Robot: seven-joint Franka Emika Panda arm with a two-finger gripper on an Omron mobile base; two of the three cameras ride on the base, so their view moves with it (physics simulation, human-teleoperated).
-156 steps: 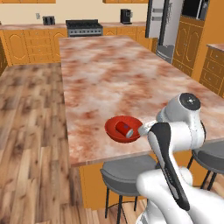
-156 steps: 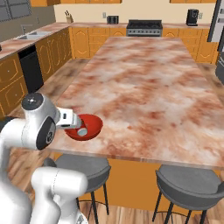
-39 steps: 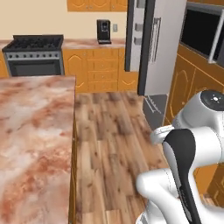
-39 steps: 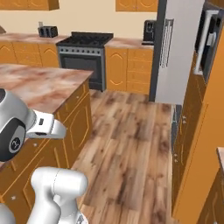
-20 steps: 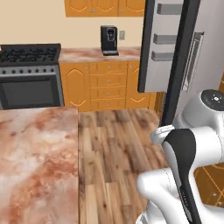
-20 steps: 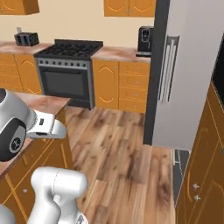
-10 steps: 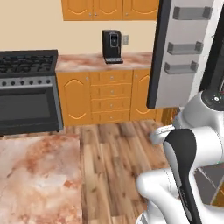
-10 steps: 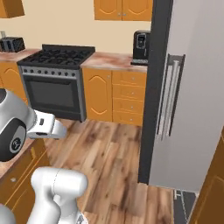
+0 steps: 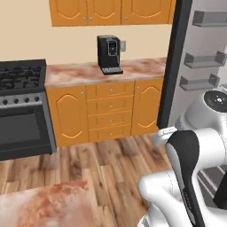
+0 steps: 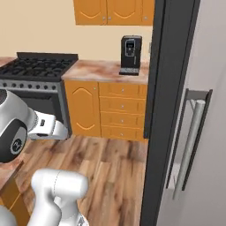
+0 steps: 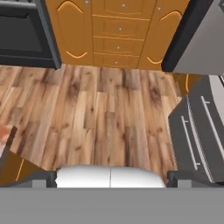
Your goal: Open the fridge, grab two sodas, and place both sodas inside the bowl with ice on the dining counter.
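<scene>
The tall grey fridge [image 10: 194,88] stands close on the right, with a black edge strip and a long vertical bar handle [image 10: 190,143]. In the left base view the fridge [image 9: 201,66] shows a grey panel with three shelf bins, like the inside of a swung-out door. Its bottom drawers [image 11: 199,131] lie at the right of the hand view. My gripper [image 11: 111,178] points down at the wood floor, open and holding nothing. A corner of the dining counter [image 9: 40,206] sits at the lower left. The sodas and the bowl are out of view.
Against the back wall stand a black stove [image 9: 20,111], orange drawers and cabinets [image 9: 108,111], and a marbled wall counter with a black coffee machine [image 9: 108,55]. Wood floor [image 11: 100,118] runs between the island corner and the fridge.
The whole picture has shifted as the base drove and turned towards the fridge, which now looms larger. Stove and coffee machine have slid left. The gripper has stayed open.
</scene>
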